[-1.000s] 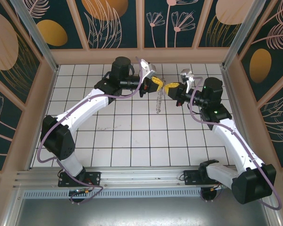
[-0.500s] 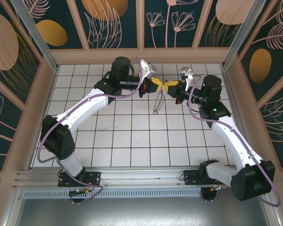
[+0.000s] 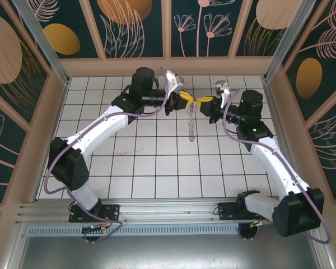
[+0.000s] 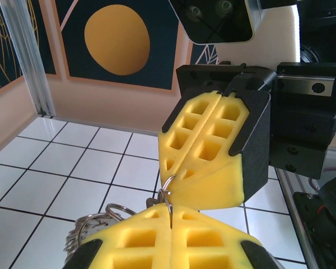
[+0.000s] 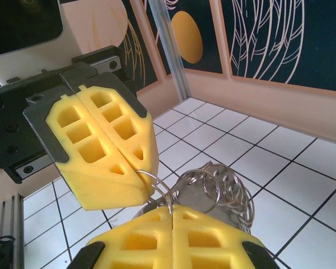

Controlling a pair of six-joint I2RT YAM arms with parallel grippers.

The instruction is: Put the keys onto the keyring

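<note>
Both grippers meet tip to tip above the far middle of the tiled floor. My left gripper [image 3: 189, 101] [image 4: 172, 216] is shut on a thin silvery wire loop [image 4: 168, 193]. My right gripper [image 3: 201, 102] [image 5: 172, 212] is shut on a thin loop [image 5: 167, 190] too. Under them the keyring [image 3: 191, 128] hangs straight down as a bunch of rings and flat grey metal pieces [image 5: 227, 188], clear of the floor. Part of that bunch [image 4: 92, 224] shows beside my left fingers. The keys I cannot pick out among the bunch.
White tiled floor [image 3: 157, 168] spreads toward the arm bases. Patterned walls stand behind [image 3: 168, 33] and at both sides, with metal corner posts [image 3: 42, 45]. The rail with the arm bases [image 3: 168, 210] runs along the near edge.
The hanging bunch swung from a slant toward the lower left to straight down. My right gripper edged slightly left toward the left one. Both stayed shut.
</note>
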